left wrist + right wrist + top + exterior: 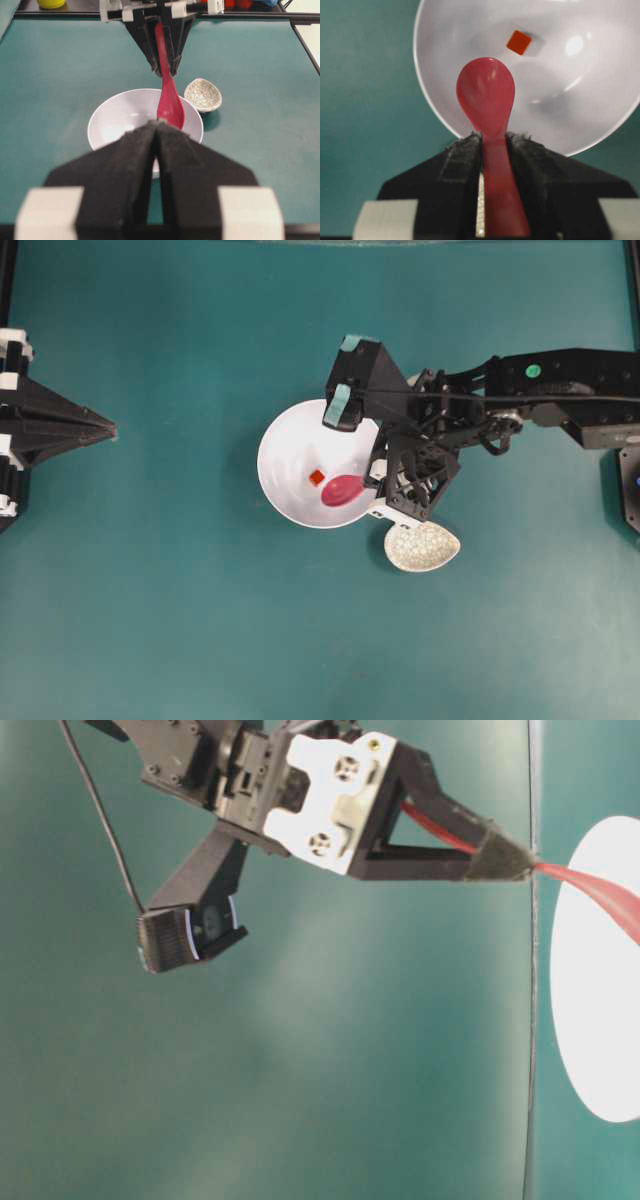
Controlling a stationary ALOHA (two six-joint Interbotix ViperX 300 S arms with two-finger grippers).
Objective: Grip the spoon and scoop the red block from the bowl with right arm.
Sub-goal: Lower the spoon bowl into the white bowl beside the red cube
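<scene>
The right gripper (492, 142) is clamped on the handle of the spoon (486, 97), its two black fingers (457, 165) pressing the handle from both sides. In the right wrist view the pink-red scoop reaches up over the near wall of the bowl (600, 105), which fills the upper part of the frame. The red block (519, 42) lies inside the bowl near the top centre, apart from the scoop's tip. Overhead, a speckled cream dish (422, 546) sits just below and right of the bowl. At the far left edge, the left gripper (112, 428) has its jaws pressed together, holding nothing.
</scene>
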